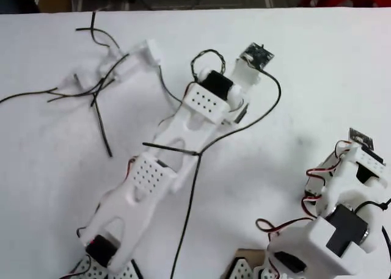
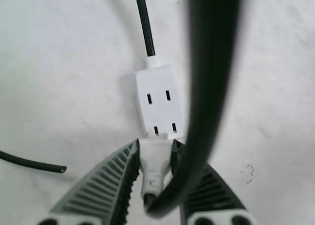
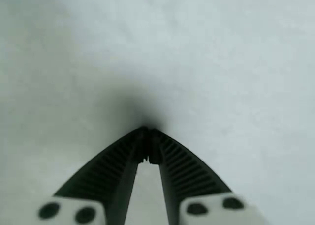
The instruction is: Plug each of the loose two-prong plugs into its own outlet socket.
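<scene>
In the left wrist view my left gripper (image 2: 155,145) is shut on a white two-prong plug (image 2: 153,162). The plug's front end meets the nearer pair of slots of a white outlet socket (image 2: 158,99) lying on the table. How deep the prongs sit I cannot tell. The farther pair of slots is free. The plug's black cable (image 2: 209,87) loops up across that view. In the high view the left arm (image 1: 183,138) stretches over the table's middle. My right gripper (image 3: 147,132) is shut and holds nothing, just above bare tabletop.
Several white plug and socket pieces (image 1: 142,53) with thin black cables (image 1: 101,123) lie at the table's back left. A black cable (image 1: 189,206) runs from the left arm toward the front edge. The right arm (image 1: 342,212) is folded at the front right.
</scene>
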{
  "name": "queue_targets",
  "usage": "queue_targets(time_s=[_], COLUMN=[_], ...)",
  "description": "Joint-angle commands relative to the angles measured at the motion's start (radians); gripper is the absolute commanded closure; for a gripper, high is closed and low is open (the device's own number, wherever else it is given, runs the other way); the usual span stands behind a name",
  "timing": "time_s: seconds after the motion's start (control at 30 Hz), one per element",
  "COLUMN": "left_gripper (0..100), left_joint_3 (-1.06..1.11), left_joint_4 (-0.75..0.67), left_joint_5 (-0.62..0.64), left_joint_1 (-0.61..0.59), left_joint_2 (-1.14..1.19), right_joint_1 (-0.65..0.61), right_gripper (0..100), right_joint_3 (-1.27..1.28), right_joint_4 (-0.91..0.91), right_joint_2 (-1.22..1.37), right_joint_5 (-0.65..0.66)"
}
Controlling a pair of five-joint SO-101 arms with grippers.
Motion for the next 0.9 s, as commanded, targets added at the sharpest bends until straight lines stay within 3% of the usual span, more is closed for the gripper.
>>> queue_targets(time_s=[0.0,0.27,0.87], left_gripper=[98,98,98], left_joint_3=[0.006,0.000,-0.060], left_joint_4=[-0.025,-0.068,0.002], left_joint_5=[0.064,0.250,0.241], left_joint_1=[-0.019,-0.001,0.059], left_joint_2=[0.013,0.007,0.015], right_joint_1=[-0.010,-0.010,-0.010], right_gripper=[98.1,98.1,98.1], right_joint_3=[0.006,0.006,0.006], right_joint_4=[-0.018,-0.018,-0.018], right_joint_2=[-0.004,-0.004,-0.004], right_joint_5=[0.000,0.000,0.000])
